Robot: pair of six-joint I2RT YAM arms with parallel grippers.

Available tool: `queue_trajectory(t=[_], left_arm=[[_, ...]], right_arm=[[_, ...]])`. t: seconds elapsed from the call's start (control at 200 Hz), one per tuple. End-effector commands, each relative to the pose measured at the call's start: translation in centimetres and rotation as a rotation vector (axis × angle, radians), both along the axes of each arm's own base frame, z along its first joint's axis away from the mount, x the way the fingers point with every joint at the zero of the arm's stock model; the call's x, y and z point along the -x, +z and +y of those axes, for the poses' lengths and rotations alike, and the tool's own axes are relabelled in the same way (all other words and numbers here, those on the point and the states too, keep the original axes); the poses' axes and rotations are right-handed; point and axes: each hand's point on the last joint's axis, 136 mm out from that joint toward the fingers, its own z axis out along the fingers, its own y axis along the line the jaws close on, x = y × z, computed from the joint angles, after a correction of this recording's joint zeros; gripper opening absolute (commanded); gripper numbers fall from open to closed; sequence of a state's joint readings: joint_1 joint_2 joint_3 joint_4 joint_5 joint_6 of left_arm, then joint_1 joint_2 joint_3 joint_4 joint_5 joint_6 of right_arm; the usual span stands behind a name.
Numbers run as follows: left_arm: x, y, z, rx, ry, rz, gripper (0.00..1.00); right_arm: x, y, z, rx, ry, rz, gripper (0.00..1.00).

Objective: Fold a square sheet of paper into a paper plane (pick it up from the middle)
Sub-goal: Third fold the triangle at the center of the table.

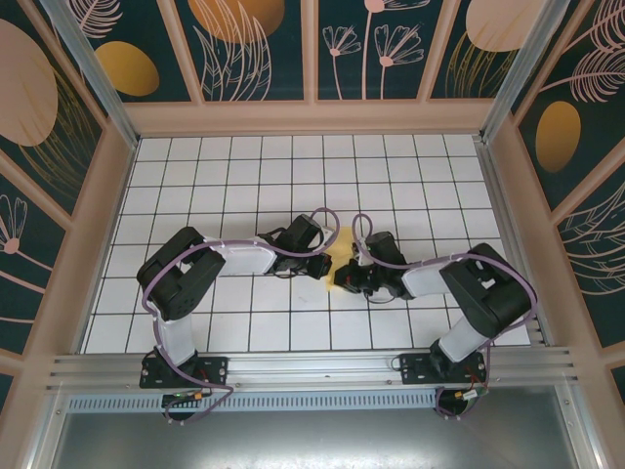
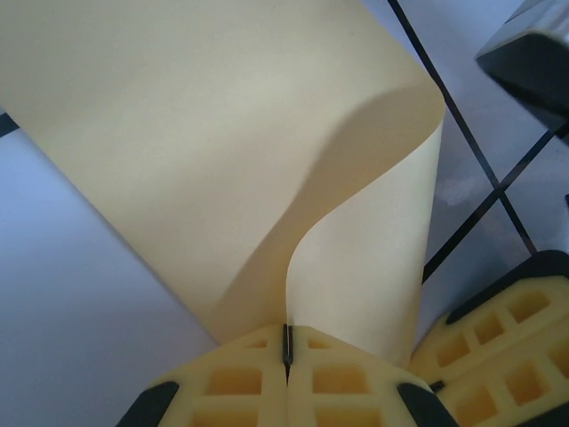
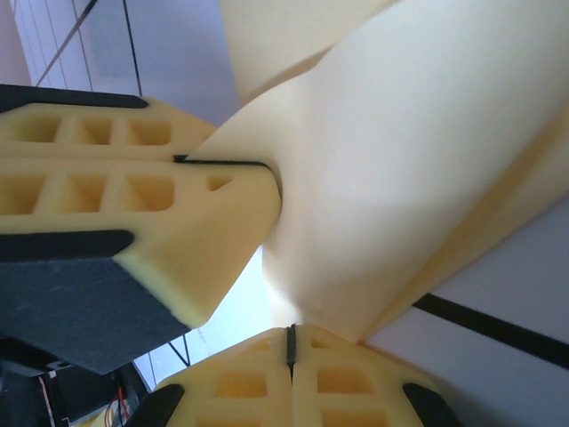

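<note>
White gridded tabletop (image 1: 244,176) lies beneath. Closed tight, the left gripper (image 2: 286,345) and right gripper (image 3: 291,342) each pinch the curled paper (image 2: 222,133). Seemingly an early fold is in hand; next, edges need aligning and pressing flat.

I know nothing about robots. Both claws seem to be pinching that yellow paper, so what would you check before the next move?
1. Left gripper shut on the thin pale-yellow square sheet of paper: ok.
2. Right gripper shut on the same sheet: ok.
3. Sharp crease pressed in: not ok, the sheet only curves.
4. Sheet edges lined up: cannot tell.
5. Gap between the two grippers: cannot tell, they sit very close.
</note>
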State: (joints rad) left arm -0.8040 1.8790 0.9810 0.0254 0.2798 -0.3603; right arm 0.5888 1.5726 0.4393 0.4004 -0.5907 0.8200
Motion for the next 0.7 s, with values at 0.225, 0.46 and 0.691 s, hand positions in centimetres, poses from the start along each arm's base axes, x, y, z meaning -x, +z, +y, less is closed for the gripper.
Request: queue_trajectory(t=[0.225,0.46,0.691], left_arm=[[0.9,-2.9,1.7,-0.086,0.007,0.052,0.07],[0.9,-2.9,1.8,-0.091,0.006,0.052,0.07],[0.9,-3.0,1.8,-0.094,0.005,0.051,0.07]], right_arm=[[-3.7,2.6,-1.0,-0.027,-0.047,-0.100,0.00],[-3.4,-0.3,-2.0,0.051,-0.071,-0.042,0.00],[-3.2,-1.6,-3.1,0.110,-0.089,-0.025,0.00]])
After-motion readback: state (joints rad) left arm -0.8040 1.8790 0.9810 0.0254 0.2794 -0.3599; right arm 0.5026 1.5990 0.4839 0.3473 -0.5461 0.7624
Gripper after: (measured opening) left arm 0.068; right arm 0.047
